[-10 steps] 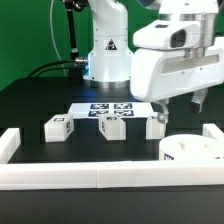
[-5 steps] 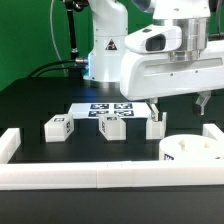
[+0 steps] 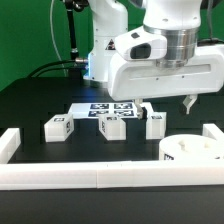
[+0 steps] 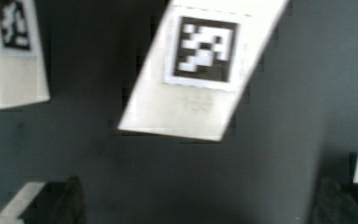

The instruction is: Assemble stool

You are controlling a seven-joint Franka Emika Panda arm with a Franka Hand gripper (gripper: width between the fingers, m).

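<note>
Three short white legs with black-and-white tags stand in a row on the black table: a left leg, a middle leg and a right leg. The round white seat lies at the exterior view's right, near the front rail. My gripper hangs open and empty above the right leg, not touching it. In the wrist view a tagged leg lies beyond the gripper. A second leg shows at the frame edge. The dark fingertips stand wide apart.
The marker board lies behind the legs, in front of the robot base. White border rails run along the front and both sides of the table. A green backdrop stands behind.
My hand has moved toward the exterior view's left over the last second, now over the right leg. The legs and seat have not moved.
</note>
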